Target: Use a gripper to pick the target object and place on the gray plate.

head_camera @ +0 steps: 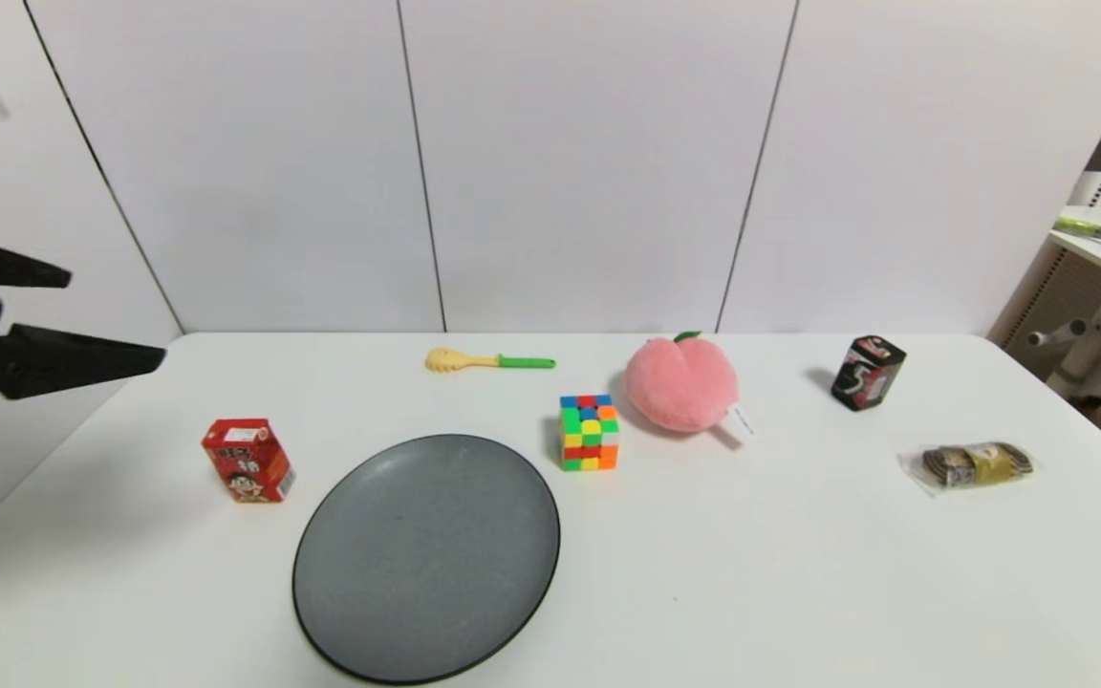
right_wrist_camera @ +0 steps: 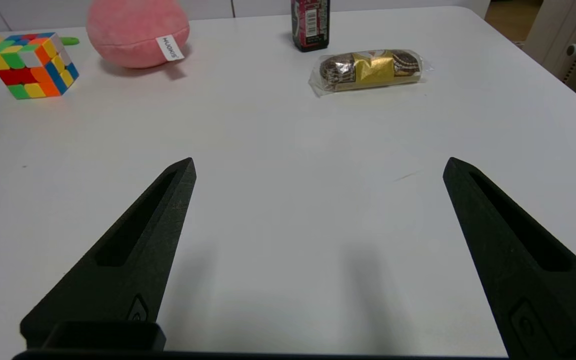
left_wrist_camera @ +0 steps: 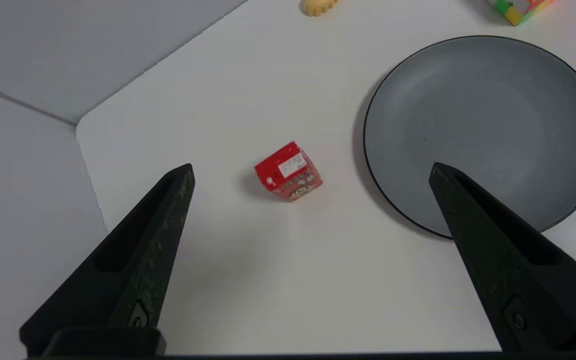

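Note:
The toy pasta spoon lies flat near the table's back edge, pale yellow head to the left, green handle to the right. Only its head shows in the left wrist view. The gray plate sits at the front, left of centre; it also shows in the left wrist view. My left gripper is open and empty, raised at the far left, well away from the spoon; its own view looks down on the table. My right gripper is open and empty over bare table, outside the head view.
A red carton stands left of the plate. A colour cube and a pink plush peach sit right of the spoon. A black can and a wrapped snack are on the right.

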